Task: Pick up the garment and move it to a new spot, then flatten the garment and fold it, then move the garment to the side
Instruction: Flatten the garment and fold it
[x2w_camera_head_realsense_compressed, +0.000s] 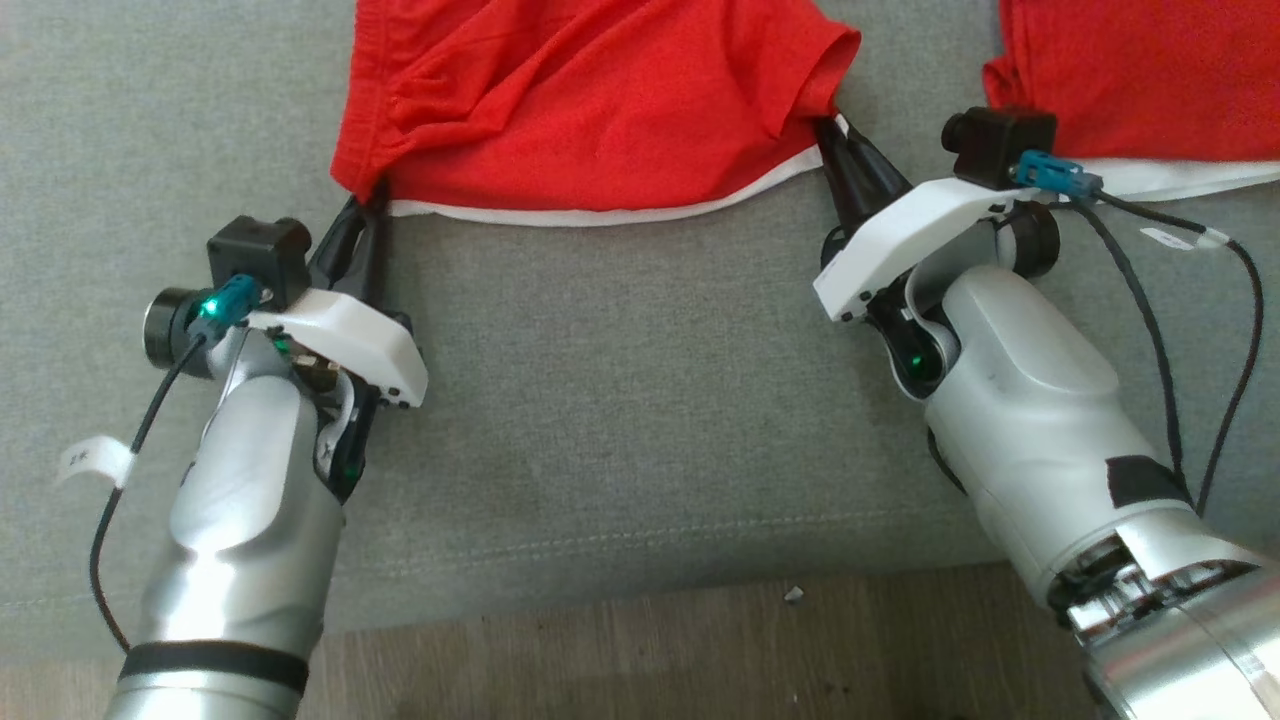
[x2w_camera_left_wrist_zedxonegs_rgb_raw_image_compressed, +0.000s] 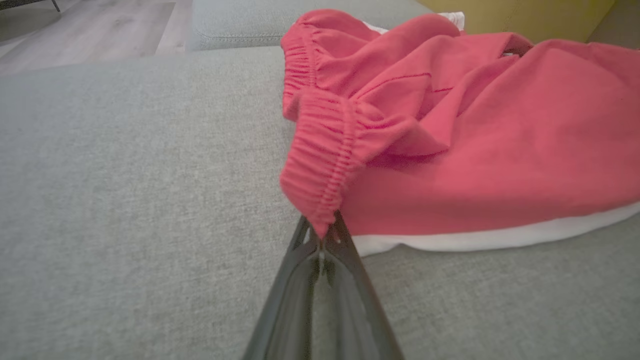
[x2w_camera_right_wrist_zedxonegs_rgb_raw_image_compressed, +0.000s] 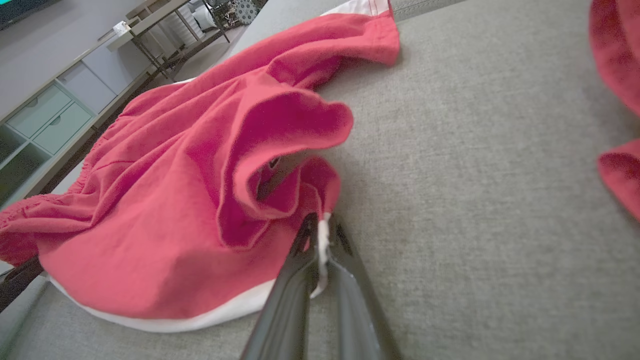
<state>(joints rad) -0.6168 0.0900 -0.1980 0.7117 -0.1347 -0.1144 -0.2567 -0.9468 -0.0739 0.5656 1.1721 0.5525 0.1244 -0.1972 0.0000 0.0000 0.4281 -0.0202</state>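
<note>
Red shorts lie rumpled on a grey upholstered cushion, their long axis running across the head view, with the elastic waistband to the robot's left and a leg opening to its right. The left fingers pinch the waistband's near corner. The right fingers pinch the white-trimmed leg hem. Another red garment lies farther right.

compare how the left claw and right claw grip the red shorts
The left claw pinches a gathered elastic waistband corner; the right claw pinches a smooth corner with white trim. In the head view the left claw leans right and grips lower down; the right claw leans left and reaches higher. Shared: both are shut on the same shorts, at its near edge, over the grey cushion.
</note>
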